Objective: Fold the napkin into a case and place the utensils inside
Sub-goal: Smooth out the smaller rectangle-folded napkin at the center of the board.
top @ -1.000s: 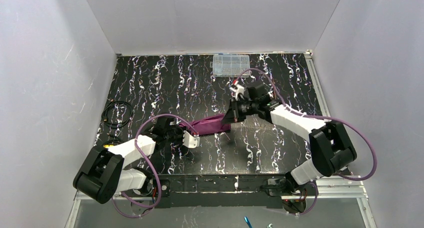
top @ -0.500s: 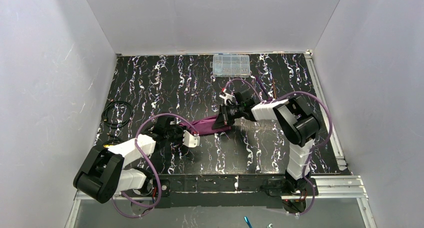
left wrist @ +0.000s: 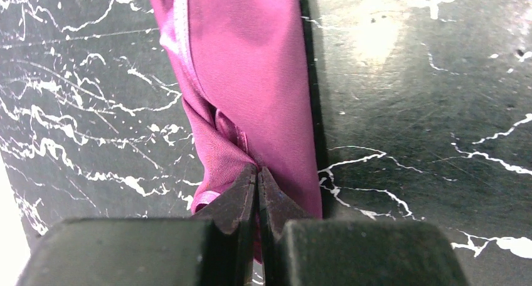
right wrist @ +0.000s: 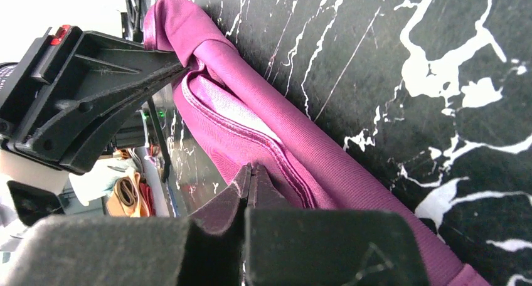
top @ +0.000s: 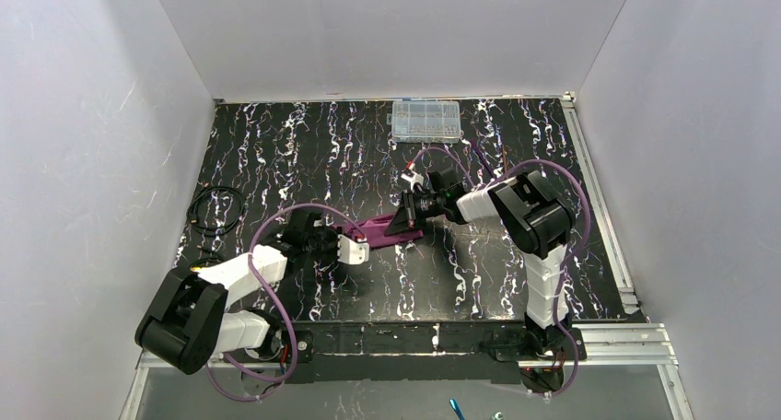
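Observation:
The plum-purple napkin lies as a narrow folded strip on the black marbled table, stretched between both grippers. My left gripper is shut on its near-left end; in the left wrist view the jaws pinch a bunched fold of the napkin. My right gripper is shut on the strip's other end, with its jaws closed on the layered edge of the napkin. The left gripper also shows there, holding the far corner. One thin brown stick, apparently a utensil, lies beyond the right arm.
A clear plastic compartment box sits at the table's far edge. A black cable coil lies at the left edge. White walls close in three sides. Purple cables loop over both arms.
The right arm has folded inward, its elbow swinging left, and its gripper has slid slightly left. The strip looks about as long as before. The left arm has barely moved.

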